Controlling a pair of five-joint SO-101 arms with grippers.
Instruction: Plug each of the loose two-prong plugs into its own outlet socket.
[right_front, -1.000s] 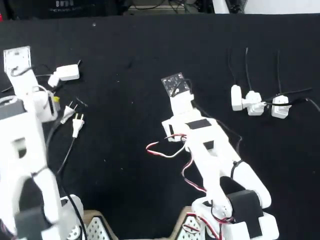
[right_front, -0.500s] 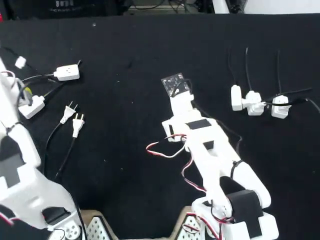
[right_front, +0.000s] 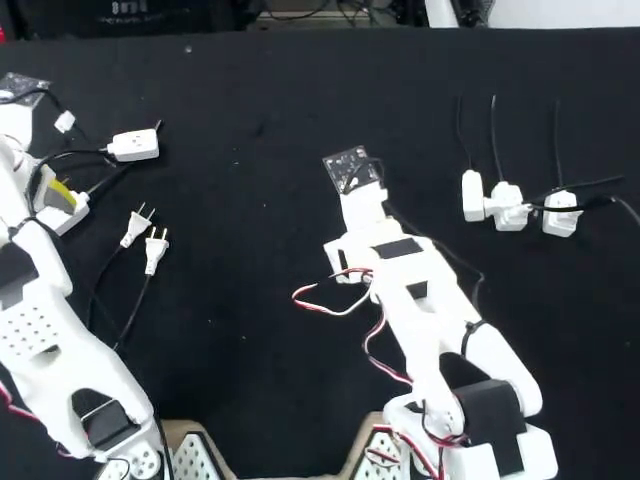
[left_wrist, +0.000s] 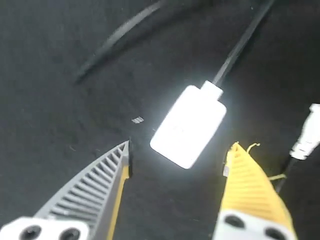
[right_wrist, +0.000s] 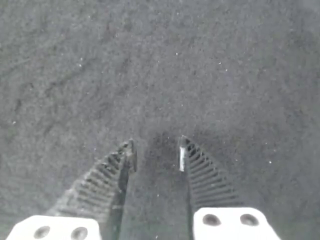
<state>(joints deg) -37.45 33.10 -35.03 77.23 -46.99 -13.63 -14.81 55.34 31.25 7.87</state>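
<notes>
**A:** How many plugs are loose?

**B:** Two. From above, the two-prong plugs lie side by side on the black counter (right_front: 250, 90). One plug (right_front: 137, 222) is just beside the other plug (right_front: 156, 246), both with prongs toward the far edge and neither in a socket.

**A:** And outlet sockets?

**B:** There are two white ones on that side. The first socket (right_front: 134, 146) sits alone beyond the plugs. The second socket (right_front: 72, 210) lies near the counter's left edge, beneath the left pincer (left_wrist: 180, 146).

**A:** Is that pincer holding it?

**B:** No. The left wrist view settles what the high view leaves unclear. The pincer is spread wide, and the socket lies flat between its fingers with a gap on each side. That view also picks up a small white connector (left_wrist: 306, 137) on a cord end, beside the yellow finger (left_wrist: 250, 185).

**A:** The other arm?

**B:** The right arm (right_front: 420, 300) stands mid-counter, well apart from the plugs and sockets. Its wrist view has the right pincer (right_wrist: 156, 150) slightly parted over the black cloth, gripping nothing.

**A:** Anything further right?

**B:** Three white corded blocks sit in a row: one block (right_front: 473, 195), a middle block (right_front: 510, 208) and an end block (right_front: 560, 214). I cannot tell whether they are plugs or sockets.
</notes>
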